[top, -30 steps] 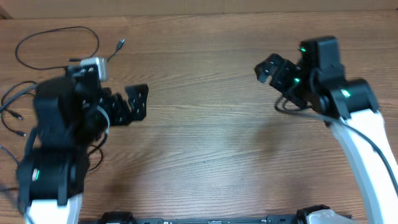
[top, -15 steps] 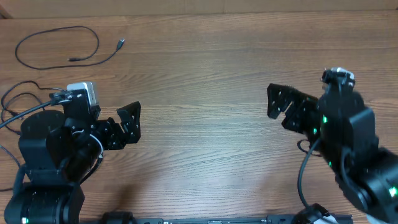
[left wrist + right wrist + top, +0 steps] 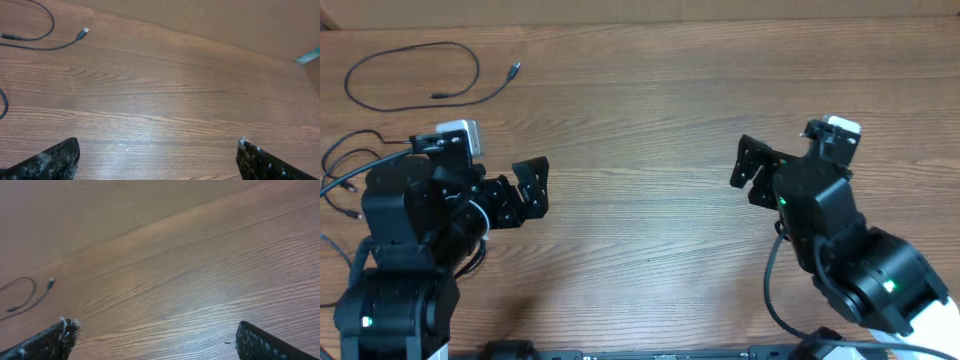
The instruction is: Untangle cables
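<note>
- The left tool (image 3: 532, 186) hovers over the bench (image 3: 640, 110), its jaws wide apart and empty.
- One looped cable (image 3: 477, 68) lies flat on the bench beyond the left tool, well apart from it, and ends in a silvery plug (image 3: 514, 69).
- More cables (image 3: 350, 137) lie on the outer side of the left tool, partly hidden by its arm.
- The right tool (image 3: 744, 170) faces the left tool from well apart, its jaws apart and empty.

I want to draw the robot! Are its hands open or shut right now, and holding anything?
Left gripper: open, holding nothing.
Right gripper: open, holding nothing.
</note>
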Controlling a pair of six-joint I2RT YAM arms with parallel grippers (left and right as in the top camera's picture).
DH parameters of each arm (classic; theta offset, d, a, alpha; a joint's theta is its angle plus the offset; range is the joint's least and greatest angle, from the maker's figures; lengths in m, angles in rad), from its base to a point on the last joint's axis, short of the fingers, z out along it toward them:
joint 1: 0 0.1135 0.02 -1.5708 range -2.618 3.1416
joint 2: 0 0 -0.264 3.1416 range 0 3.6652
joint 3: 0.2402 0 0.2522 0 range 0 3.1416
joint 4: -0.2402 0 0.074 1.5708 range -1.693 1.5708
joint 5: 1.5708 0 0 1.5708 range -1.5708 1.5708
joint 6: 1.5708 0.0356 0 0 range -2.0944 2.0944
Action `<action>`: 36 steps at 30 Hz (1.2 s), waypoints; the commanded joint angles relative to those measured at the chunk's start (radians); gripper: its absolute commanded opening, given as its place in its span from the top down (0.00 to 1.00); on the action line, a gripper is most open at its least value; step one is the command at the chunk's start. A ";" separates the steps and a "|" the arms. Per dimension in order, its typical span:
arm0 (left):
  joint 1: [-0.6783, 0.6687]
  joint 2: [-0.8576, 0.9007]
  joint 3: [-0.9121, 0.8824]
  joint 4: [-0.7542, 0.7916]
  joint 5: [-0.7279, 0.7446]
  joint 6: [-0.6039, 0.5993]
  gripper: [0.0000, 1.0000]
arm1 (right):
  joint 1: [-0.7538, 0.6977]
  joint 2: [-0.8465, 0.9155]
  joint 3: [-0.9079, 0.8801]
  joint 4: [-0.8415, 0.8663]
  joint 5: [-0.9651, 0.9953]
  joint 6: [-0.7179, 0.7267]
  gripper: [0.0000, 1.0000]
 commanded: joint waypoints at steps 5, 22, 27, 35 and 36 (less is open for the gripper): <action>0.002 0.041 0.008 0.002 -0.013 0.018 0.00 | 0.005 0.053 -0.005 -0.029 0.023 -0.001 0.00; 0.002 0.264 0.008 0.002 -0.013 0.018 0.00 | 0.005 0.067 -0.004 -0.073 -0.063 -0.005 0.00; 0.002 0.360 0.008 0.003 -0.013 0.018 0.01 | 0.005 0.066 -0.004 -0.066 -0.064 -0.031 0.00; 0.002 0.533 0.008 0.003 -0.013 0.018 0.01 | -0.001 0.058 -0.005 -0.038 -0.064 -0.148 0.00; 0.002 0.555 0.008 0.003 -0.013 0.018 0.00 | -0.009 0.054 -0.006 -0.017 -0.064 -0.183 0.00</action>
